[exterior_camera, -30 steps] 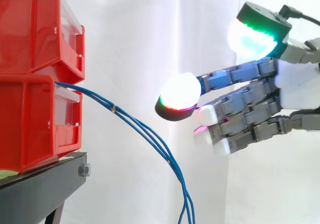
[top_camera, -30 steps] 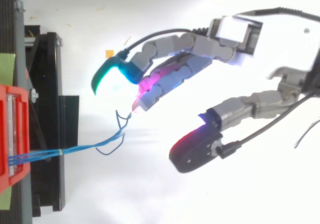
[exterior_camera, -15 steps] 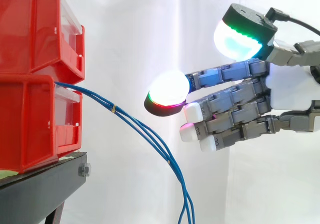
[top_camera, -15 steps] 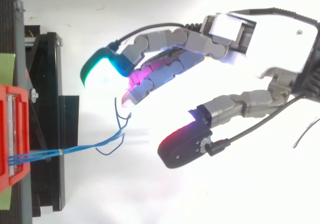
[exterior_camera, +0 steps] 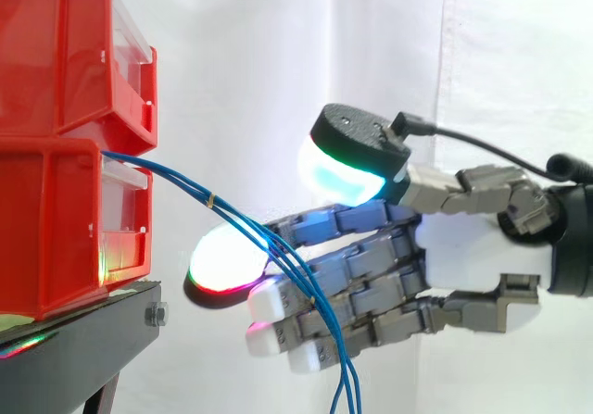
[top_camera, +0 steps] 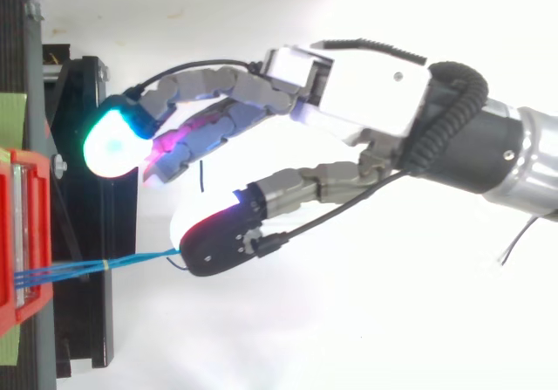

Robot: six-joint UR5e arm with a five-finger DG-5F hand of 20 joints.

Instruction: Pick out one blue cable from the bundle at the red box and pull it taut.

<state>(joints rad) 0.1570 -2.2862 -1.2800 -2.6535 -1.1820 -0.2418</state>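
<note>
Several thin blue cables point(exterior_camera: 167, 171) leave the lower red box point(exterior_camera: 65, 219) as a tied bundle and droop down to the right. My hand point(exterior_camera: 473, 257) reaches in from the right with its fingers straight and spread, holding nothing. In the side view the cables cross in front of the fingertips point(exterior_camera: 222, 258). From above, the blue cables point(top_camera: 131, 259) run from the red box point(top_camera: 22, 233) to the red-glowing pad point(top_camera: 218, 237), which hides their far end. I cannot tell whether the pad touches them. The green-glowing pad point(top_camera: 113, 141) is over the stand.
A second red box point(exterior_camera: 65, 53) is stacked on the lower one. Both rest on a black stand point(exterior_camera: 74, 349) at the left, with a bolt at its corner. A white curtain hangs behind. Green tape point(top_camera: 10, 115) lies on the stand's top.
My hand has moved left and down toward the red box. Its fingertips, earlier clear to the right of the cables, now overlap them.
</note>
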